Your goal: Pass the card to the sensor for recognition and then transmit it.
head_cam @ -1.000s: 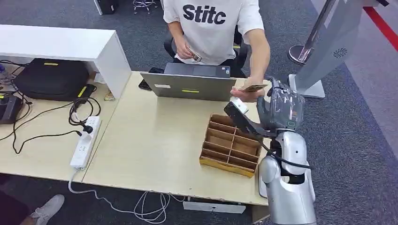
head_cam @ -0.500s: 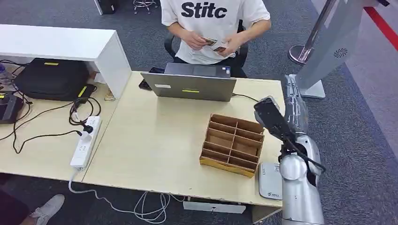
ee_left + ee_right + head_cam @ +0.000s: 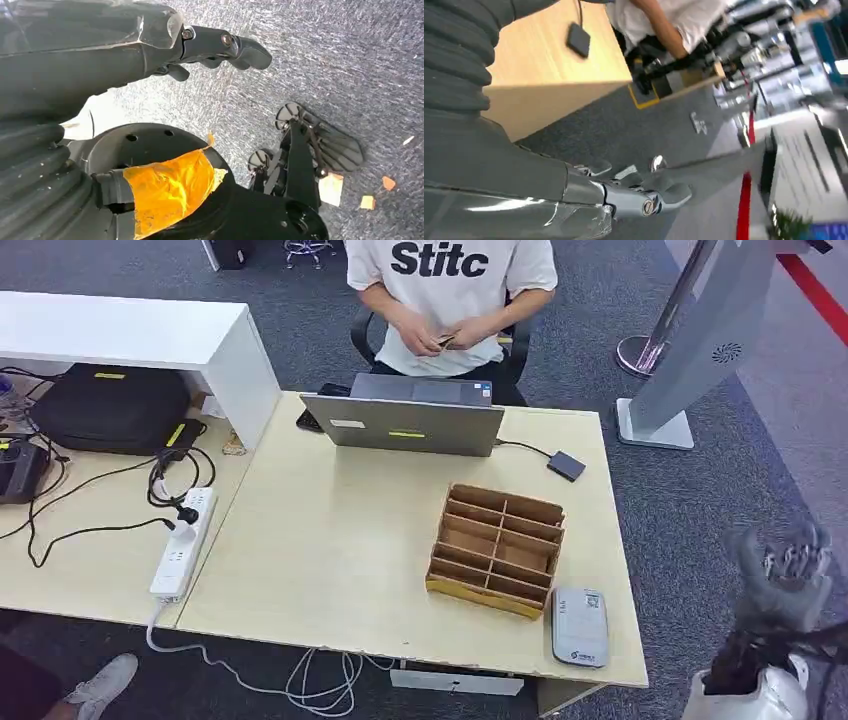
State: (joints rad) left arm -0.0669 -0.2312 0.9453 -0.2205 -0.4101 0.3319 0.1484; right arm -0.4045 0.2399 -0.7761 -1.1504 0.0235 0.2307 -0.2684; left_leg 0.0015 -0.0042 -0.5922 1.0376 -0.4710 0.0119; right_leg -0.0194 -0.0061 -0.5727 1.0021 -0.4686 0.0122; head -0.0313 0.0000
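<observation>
Now card (image 3: 446, 340) level in person's hands (image 3: 455, 336)

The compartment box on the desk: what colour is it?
Brown, like cardboard or thin wood, with a yellowish front edge. The compartment box shows best in the head view.

The card (image 3: 447, 340) is held in the person's hands, up against the white shirt behind the laptop, so barely any of it can be made out beyond a small dark, tan-edged sliver. The sensor (image 3: 580, 626) is laid flat near the table's back right corner, cabled to the laptop: a small dark square pad.
</observation>
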